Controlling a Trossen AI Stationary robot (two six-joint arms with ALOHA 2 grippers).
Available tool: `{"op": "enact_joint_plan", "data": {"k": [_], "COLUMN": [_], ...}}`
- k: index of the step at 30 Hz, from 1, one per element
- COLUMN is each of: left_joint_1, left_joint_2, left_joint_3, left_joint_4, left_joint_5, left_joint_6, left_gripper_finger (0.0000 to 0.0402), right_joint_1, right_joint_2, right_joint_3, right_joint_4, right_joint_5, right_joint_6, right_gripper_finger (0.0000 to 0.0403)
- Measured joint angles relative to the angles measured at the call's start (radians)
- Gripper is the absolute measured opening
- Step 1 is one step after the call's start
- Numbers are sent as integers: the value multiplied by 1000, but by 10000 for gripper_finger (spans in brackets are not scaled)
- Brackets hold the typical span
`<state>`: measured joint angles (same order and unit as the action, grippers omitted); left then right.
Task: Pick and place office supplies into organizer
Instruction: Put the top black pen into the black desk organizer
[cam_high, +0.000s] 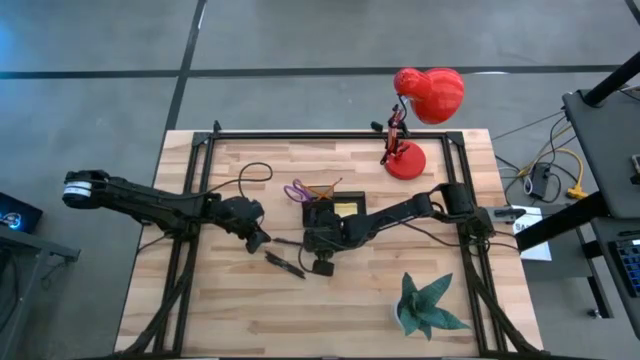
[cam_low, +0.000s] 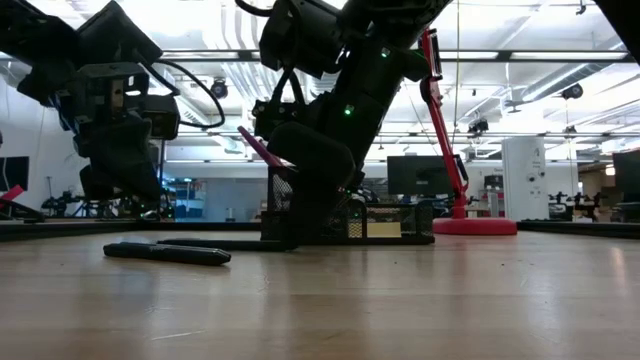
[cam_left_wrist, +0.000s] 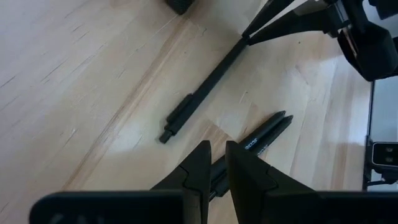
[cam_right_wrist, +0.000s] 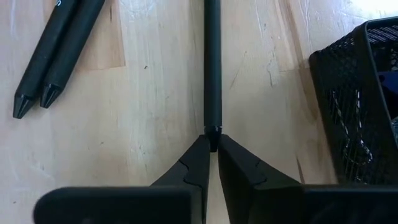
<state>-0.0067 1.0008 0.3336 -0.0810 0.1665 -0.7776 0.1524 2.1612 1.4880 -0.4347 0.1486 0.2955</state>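
Near the middle of the high view, the thin black pen (cam_right_wrist: 212, 68) is pinched by its end in the right gripper (cam_right_wrist: 211, 144), beside the organizer (cam_high: 335, 212) so it can be lifted in, while the left gripper (cam_left_wrist: 217, 163), nearly closed and empty, is kept over two other pens (cam_left_wrist: 264, 135).

White lettering marks one of the paired black markers (cam_left_wrist: 258, 140) on the wooden table (cam_left_wrist: 74, 74), but none of it can be read.
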Motion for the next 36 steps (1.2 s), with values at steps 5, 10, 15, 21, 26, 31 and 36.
{"op": "enact_joint_plan", "data": {"k": [5, 10, 15, 21, 26, 31, 36], "left_joint_1": [0, 0, 0, -1, 0, 0, -1], "left_joint_2": [0, 6, 26, 48, 57, 57, 77], "left_joint_3": [0, 0, 0, 1, 12, 23, 21], "left_joint_4": [-2, -5, -2, 18, 18, 18, 11], "left_joint_5": [0, 0, -1, -84, -176, -176, -176], "left_joint_6": [0, 0, 38, 219, 372, 457, 486], "left_gripper_finger": [34, 34, 34, 34, 34, 54, 109], "right_joint_1": [0, 0, 0, 0, 0, 0, 0], "right_joint_2": [0, 0, 0, 0, 0, 0, 0], "right_joint_3": [-7, -16, -17, -18, -18, -18, -18], "right_joint_4": [4, 13, 14, 27, 27, 26, 26], "right_joint_5": [-2, -16, -17, -19, -22, -22, -22], "right_joint_6": [1, 1, 1, 9, 37, 38, 35], "right_gripper_finger": [12, 11, 11, 12, 12, 13, 13]}}
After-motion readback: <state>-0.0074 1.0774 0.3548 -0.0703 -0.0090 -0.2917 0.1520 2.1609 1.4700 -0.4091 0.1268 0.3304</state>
